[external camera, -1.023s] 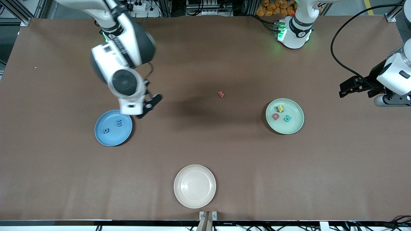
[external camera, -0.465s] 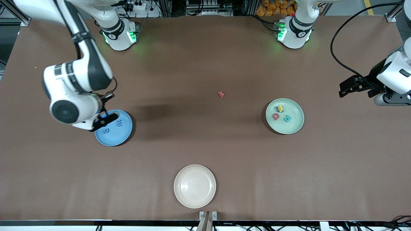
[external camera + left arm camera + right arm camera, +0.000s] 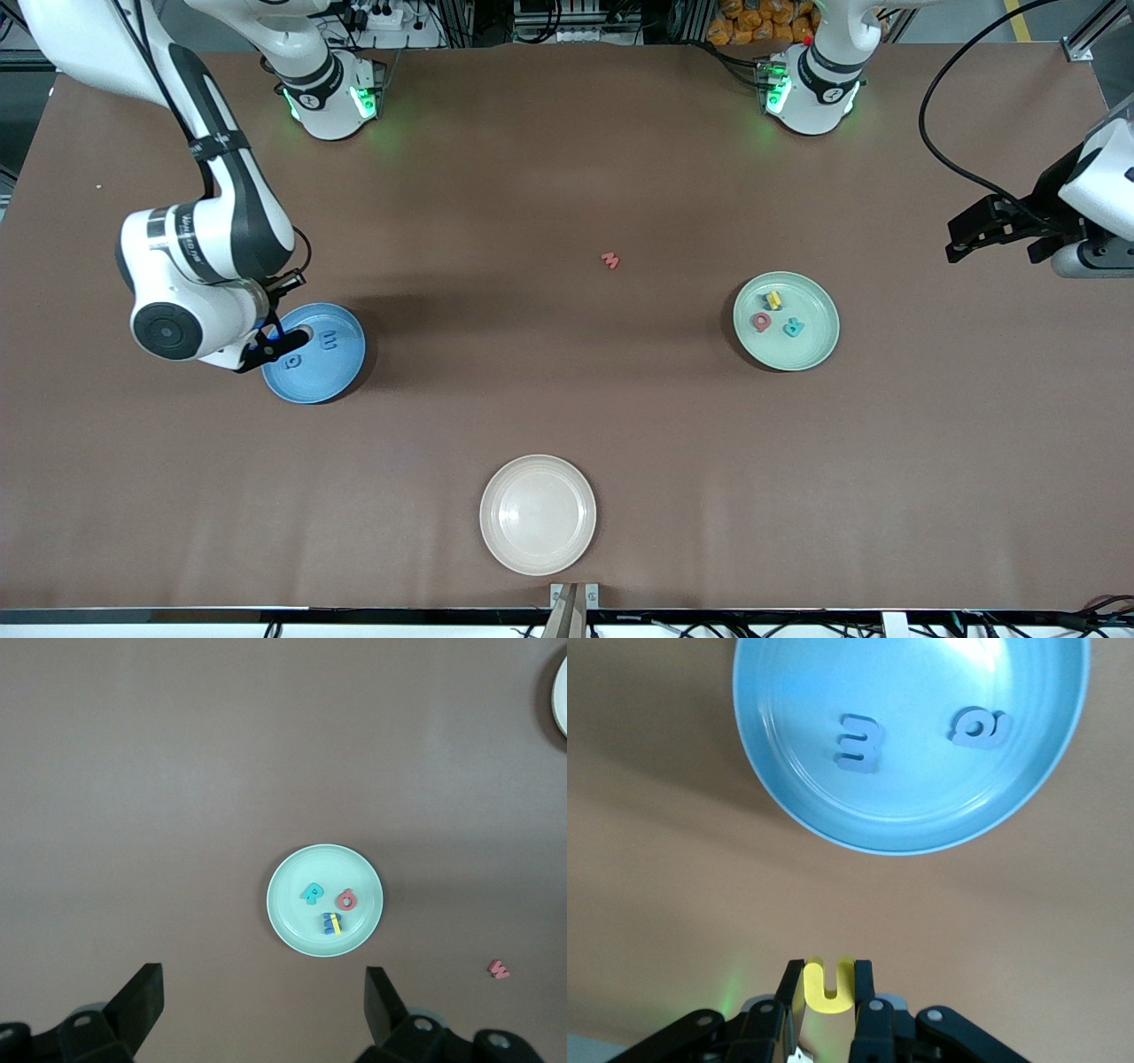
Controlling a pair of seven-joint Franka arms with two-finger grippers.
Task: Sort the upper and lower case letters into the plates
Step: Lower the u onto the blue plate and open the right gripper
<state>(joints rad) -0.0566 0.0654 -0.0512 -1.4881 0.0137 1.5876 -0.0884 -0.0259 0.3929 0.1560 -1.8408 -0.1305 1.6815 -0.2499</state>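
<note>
My right gripper (image 3: 270,344) (image 3: 828,973) is shut on a yellow letter U (image 3: 828,985) and hangs low by the rim of the blue plate (image 3: 330,374) (image 3: 912,828). That plate holds two blue letters (image 3: 329,340) (image 3: 292,361) (image 3: 859,742) (image 3: 979,727). The mint plate (image 3: 811,350) (image 3: 292,912) holds a teal letter (image 3: 794,328) (image 3: 312,893), a red one (image 3: 760,321) (image 3: 346,899) and a yellow-and-blue pair (image 3: 773,300) (image 3: 331,923). A lone red letter (image 3: 610,260) (image 3: 500,969) lies on the table between the plates. My left gripper (image 3: 955,245) (image 3: 264,992) waits open and empty, high over the table's left-arm end.
A cream-white plate (image 3: 538,514) (image 3: 561,691) sits empty near the table edge closest to the front camera. The brown table (image 3: 567,416) stretches bare between the three plates but for the lone red letter. Both arm bases stand along the edge farthest from that camera.
My right arm has swung from over the table's middle to the blue plate's rim, still gripping the yellow letter. The left gripper has drifted slightly toward its base's edge.
</note>
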